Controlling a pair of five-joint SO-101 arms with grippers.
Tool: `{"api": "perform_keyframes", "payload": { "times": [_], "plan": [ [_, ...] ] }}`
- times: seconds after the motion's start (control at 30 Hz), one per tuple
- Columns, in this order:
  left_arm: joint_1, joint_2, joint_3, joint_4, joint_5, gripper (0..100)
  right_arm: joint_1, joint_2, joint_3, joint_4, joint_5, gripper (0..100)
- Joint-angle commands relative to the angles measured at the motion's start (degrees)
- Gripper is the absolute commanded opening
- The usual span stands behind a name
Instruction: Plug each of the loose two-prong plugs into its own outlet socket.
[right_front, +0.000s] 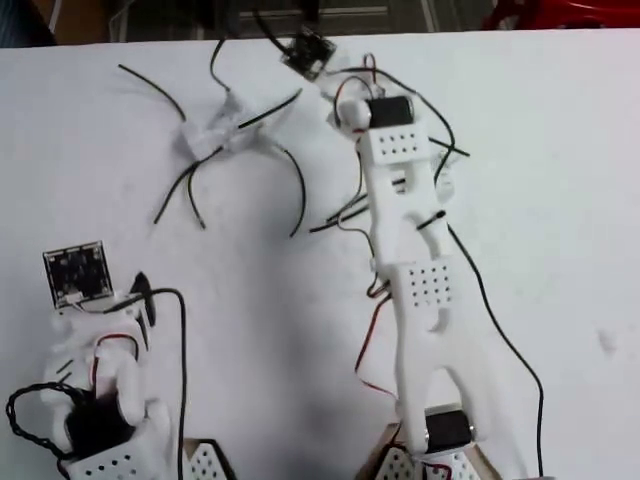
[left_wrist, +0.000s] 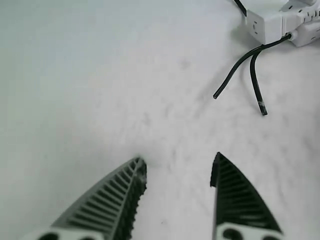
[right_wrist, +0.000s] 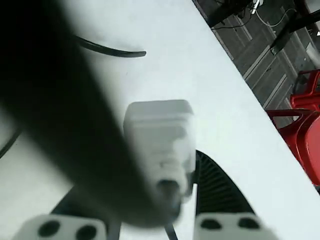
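- Nearest the bases, the left arm's black ribbed gripper (left_wrist: 178, 161) is seen with its jaws spread apart. Nothing is held between them, and a bare stretch of the white table top (left_wrist: 75, 100) lies beneath.
- A square black-and-white patterned card (right_front: 78, 272) is carried beside that arm's wrist.
- Farther out, the white plastic outlet block (right_front: 213, 135) is found lying on the table, with thin black cords (left_wrist: 231, 75) fanned out around it.
- In the left wrist view, a white seated plug (left_wrist: 306, 33) appears to be pushed into the block's side, with a cord leading from it.
- Farthest out, towards the table's far edge, the right arm's gripper (right_wrist: 165, 160) is closed on a loose white two-prong plug (right_wrist: 159, 132). The plug is pinched between the jaws and kept apart from the block, and its prongs cannot be made out.
- The task is judged to be partly done. Some plugs seem to be in their sockets already, though their number cannot be counted. The gripped plug is yet to be carried to a free socket, lined up and pressed home.
- No brand, label or writing can be read anywhere; a pattern, not words, is shown on the card.
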Motion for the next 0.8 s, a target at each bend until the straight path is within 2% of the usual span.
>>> {"api": "perform_keyframes", "payload": {
  "times": [0.0,0.13,0.3,0.5,0.67,0.77],
  "plan": [
    [-0.48,-0.57,-0.26,0.18,0.53,22,1.27,3.91,-4.48,-4.26,-0.35,15.2],
    [-0.48,-0.57,-0.26,0.09,0.53,22,2.51,6.73,-4.84,-7.96,-6.77,24.4],
    [-0.40,-0.57,-0.18,0.09,0.53,22,4.18,4.44,-7.56,-8.75,-14.68,28.0],
    [-0.31,-0.57,0.26,-0.09,0.44,22,7.60,-2.86,-13.27,0.31,-23.74,29.6],
    [-0.04,-0.57,0.53,-1.67,0.53,22,13.41,-9.27,-14.59,12.09,-24.00,29.6],
    [4.00,-0.48,0.18,-1.67,0.53,22,19.12,-12.44,-14.51,16.84,-23.74,29.6]
  ]
}}
